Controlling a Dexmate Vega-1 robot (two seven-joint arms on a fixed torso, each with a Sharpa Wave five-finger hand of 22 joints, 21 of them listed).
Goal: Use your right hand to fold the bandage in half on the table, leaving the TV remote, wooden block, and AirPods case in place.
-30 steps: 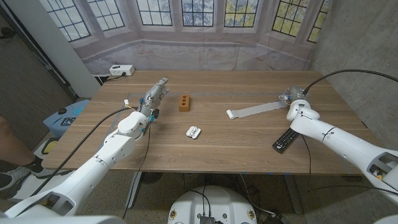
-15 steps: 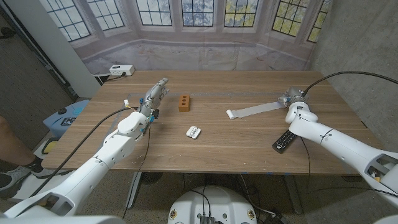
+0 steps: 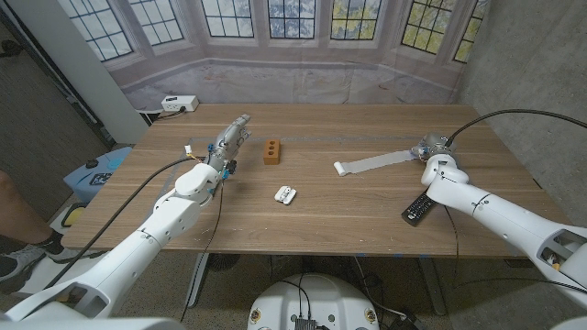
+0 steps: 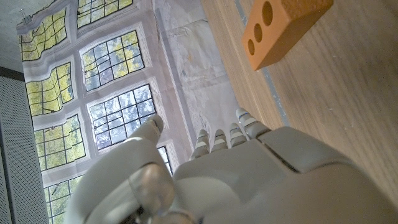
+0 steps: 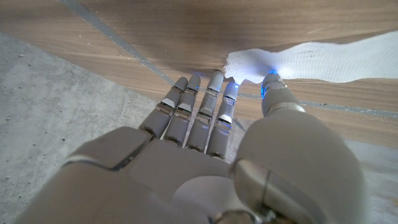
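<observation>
The white bandage [image 3: 378, 161] lies stretched out as a strip on the table, right of centre. My right hand [image 3: 433, 147] is at its right end. In the right wrist view the thumb tip rests on the bandage [image 5: 323, 56] and the straight fingertips [image 5: 214, 78] touch its end edge, with no firm pinch visible. The black TV remote [image 3: 420, 207] lies near the front edge, beside my right forearm. The wooden block [image 3: 271, 151] with holes [image 4: 283, 28] and the white AirPods case [image 3: 285, 193] sit mid-table. My left hand [image 3: 229, 139] holds nothing, fingers extended, left of the block.
A white power strip [image 3: 179, 103] lies at the table's [image 3: 348, 215] far left corner. A concrete wall runs along the right side. A person's leg shows at the left picture edge, off the table.
My right hand has shifted slightly toward the robot at the bandage's right end. The bandage, remote, block, case and left hand stay where they were.
</observation>
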